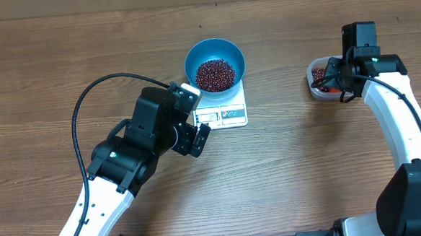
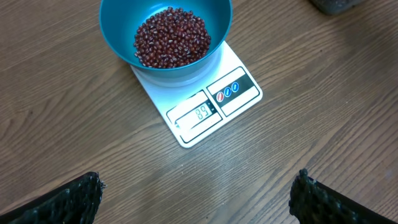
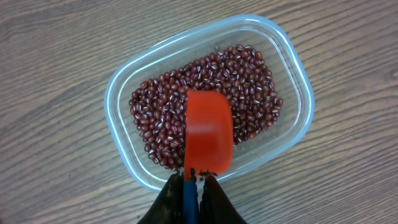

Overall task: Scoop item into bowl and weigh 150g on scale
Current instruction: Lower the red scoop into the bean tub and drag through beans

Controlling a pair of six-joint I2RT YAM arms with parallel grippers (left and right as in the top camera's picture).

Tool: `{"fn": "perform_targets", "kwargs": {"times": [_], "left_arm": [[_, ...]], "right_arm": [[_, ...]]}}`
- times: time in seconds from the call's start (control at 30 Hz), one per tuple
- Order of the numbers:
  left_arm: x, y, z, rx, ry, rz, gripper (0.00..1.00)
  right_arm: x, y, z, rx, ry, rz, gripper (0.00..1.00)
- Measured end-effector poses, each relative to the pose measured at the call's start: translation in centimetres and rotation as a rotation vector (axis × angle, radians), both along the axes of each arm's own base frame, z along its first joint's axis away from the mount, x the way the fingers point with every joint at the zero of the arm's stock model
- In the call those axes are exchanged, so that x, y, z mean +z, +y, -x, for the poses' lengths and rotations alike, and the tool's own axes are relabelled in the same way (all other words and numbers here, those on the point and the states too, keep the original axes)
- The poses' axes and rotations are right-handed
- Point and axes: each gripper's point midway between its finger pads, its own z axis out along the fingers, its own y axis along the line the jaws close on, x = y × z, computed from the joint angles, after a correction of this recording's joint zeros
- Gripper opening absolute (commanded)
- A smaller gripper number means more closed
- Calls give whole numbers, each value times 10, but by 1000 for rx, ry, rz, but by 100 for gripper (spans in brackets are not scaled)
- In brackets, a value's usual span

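The blue bowl (image 1: 196, 55) (image 2: 121, 25) stands on the white scale (image 1: 233, 115) (image 2: 244, 67) and holds a heap of maroon beans (image 1: 215, 74) (image 2: 172, 36). The scale's display (image 2: 200, 114) reads 89. My left gripper (image 1: 199, 139) (image 2: 199, 190) is open, high over bare wood just in front of the scale, with nothing between its fingers. My right gripper (image 1: 332, 75) (image 3: 194, 182) is shut on the blue handle of a red scoop (image 3: 208, 134). The scoop sits over more beans (image 3: 249, 74) inside a clear plastic tub (image 1: 314, 78) (image 3: 118, 93).
The tub stands at the right side of the wooden table, well apart from the scale. A black cable (image 1: 86, 95) loops from the left arm over the table's left half. The right arm's white link (image 1: 398, 122) runs down the right edge.
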Motion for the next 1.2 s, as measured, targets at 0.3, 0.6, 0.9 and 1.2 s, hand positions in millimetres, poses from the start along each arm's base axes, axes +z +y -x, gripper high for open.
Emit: {"fn": "perform_targets", "kwargs": {"times": [0.3,0.6,0.9,1.2], "left_arm": [[0,0,0,0,0,0,99],[0,0,0,0,0,0,100],[0,0,0,0,0,0,100],[0,0,0,0,0,0,99]], "right_arm": [[0,0,-1,-1,-3,1,4],[2,0,-3,-1,-16,1,4],[3,-5,-4,-13,-18,28,4],[3,-12,0,6,4,83,4]]}}
